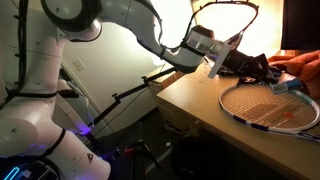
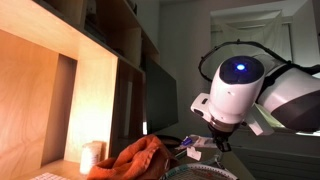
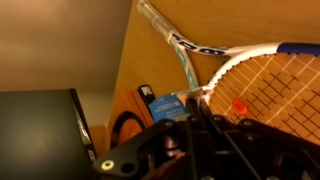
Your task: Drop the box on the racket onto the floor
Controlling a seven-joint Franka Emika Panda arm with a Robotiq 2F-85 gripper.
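The racket (image 1: 262, 108) lies flat on the wooden table (image 1: 190, 95), its strings also showing in the wrist view (image 3: 285, 85). The small blue-white box (image 1: 286, 87) is held above the far rim of the racket head. In the wrist view the box (image 3: 164, 106) is just left of the white frame, between my fingertips. My gripper (image 1: 240, 62) hovers low over the table, with its dark fingers (image 3: 198, 102) close together and the thin edge of the box between them. It also shows in an exterior view (image 2: 218, 148). The dark floor (image 1: 135, 140) lies below the table edge.
An orange cloth (image 1: 303, 66) (image 2: 135, 160) and a dark bundle (image 1: 258, 66) lie behind the racket. My arm's black cable arcs against the lit wall. A black box-like object (image 3: 40, 130) is at the wrist view's left. Wooden shelving (image 2: 60, 90) rises beside the table.
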